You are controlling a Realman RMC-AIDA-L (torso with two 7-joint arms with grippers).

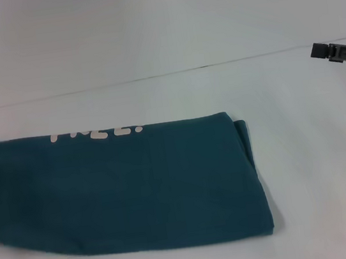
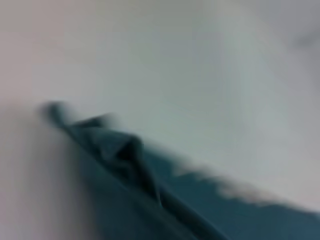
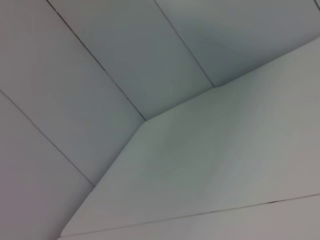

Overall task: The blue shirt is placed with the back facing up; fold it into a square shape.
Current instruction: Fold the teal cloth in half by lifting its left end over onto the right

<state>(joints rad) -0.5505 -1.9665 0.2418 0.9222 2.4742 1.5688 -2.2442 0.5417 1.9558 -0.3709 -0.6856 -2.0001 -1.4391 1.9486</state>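
Lying folded on the white table (image 1: 307,168), blue shirt (image 1: 136,186), lettering (image 1: 96,132) showing.

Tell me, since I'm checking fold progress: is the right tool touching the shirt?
No, in the head view the right tool hangs at the right edge, well apart from the folded shirt.

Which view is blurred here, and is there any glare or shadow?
Left wrist view: heavily smeared, the blue shirt only a soft teal shape. Head view: sharp enough to read the shirt's edges, faint shadow along its right fold, right gripper at the frame edge. Right wrist view: crisp, even light, mostly white walls.
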